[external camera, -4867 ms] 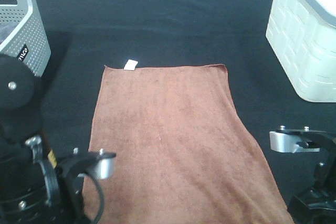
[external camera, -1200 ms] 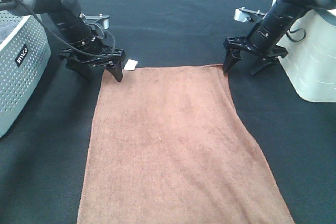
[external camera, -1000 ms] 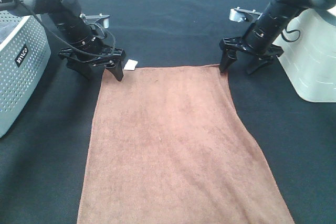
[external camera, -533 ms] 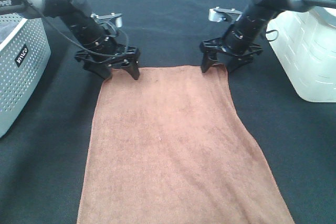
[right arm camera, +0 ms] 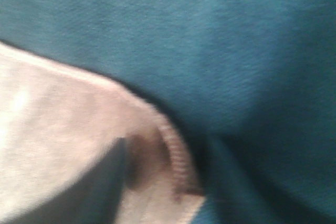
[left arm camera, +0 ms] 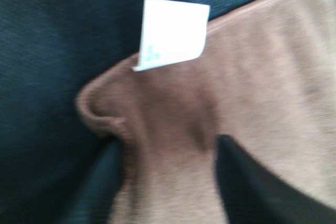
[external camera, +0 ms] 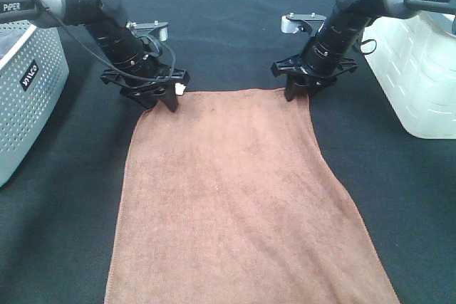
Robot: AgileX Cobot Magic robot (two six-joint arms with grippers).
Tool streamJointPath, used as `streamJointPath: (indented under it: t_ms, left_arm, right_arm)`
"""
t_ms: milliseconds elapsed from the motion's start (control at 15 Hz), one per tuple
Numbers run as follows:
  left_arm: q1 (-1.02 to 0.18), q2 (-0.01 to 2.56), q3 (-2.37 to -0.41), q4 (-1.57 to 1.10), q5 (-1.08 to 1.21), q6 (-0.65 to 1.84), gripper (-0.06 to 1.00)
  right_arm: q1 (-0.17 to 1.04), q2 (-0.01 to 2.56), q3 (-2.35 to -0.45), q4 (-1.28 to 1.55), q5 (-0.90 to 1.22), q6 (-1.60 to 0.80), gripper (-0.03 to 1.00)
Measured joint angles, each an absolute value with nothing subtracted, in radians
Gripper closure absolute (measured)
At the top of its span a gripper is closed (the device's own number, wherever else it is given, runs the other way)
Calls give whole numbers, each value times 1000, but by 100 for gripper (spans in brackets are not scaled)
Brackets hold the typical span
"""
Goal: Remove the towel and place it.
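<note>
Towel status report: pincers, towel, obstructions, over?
Left pincer closing on towel corner by white tag. Right pincer closing on opposite far corner. Towel otherwise flat on black tablecloth, not lifted. Nothing lying on it.

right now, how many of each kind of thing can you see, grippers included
towel: 1
bins: 2, grey bin, white bin
grippers: 2, left gripper, right gripper
total: 5
</note>
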State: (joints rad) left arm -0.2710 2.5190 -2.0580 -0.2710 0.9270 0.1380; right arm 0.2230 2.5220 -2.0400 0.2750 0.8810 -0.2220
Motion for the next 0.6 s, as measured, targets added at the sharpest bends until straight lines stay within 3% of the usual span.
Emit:
streamJointPath:
  t_ms: [200, 333, 600]
  left_arm:
    - [-271, 2520, -2058, -212, 930, 149, 83]
    - [-271, 2520, -2058, -205, 931, 174, 94]
    - [-271, 2520, -2058, -205, 921, 180, 94]
  right_arm:
    - [223, 2525, -2040, 274, 875, -214, 93]
    - [223, 2525, -2040, 274, 875, -212, 96]
    - [224, 2531, -2062, 272, 885, -208, 96]
